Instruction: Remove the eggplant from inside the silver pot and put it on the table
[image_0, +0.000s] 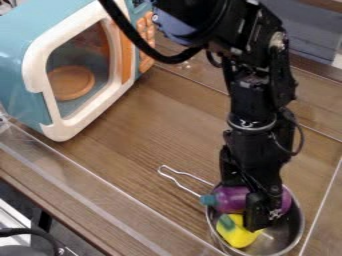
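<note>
- Eggplant (235, 197): purple, glossy, lying inside the silver pot (285, 237) at the near right corner of the surface (147, 130); its left part and a bit of its right end show, the middle is hidden behind the gripper (257, 206).
- Long axis: cannot tell for certain; the visible purple part runs roughly left to right across the pot, near its upper rim.
- Yellow toy (238, 235) sits in the same pot, just below the eggplant and close against it.
- Pot handle (185, 178), thin wire loop, points out to the left over bare wood.
- Jaws: spread wide, pointing steeply down into the pot, with the eggplant directly at or between them. No pinch visible; contact cannot be confirmed.
- Judgement: eggplant not yet lifted. Closing across its short width looks like the next need; risk is catching the yellow toy or the pot rim.
- Blue-and-white toy microwave (60, 75) stands well apart, far left.
</note>
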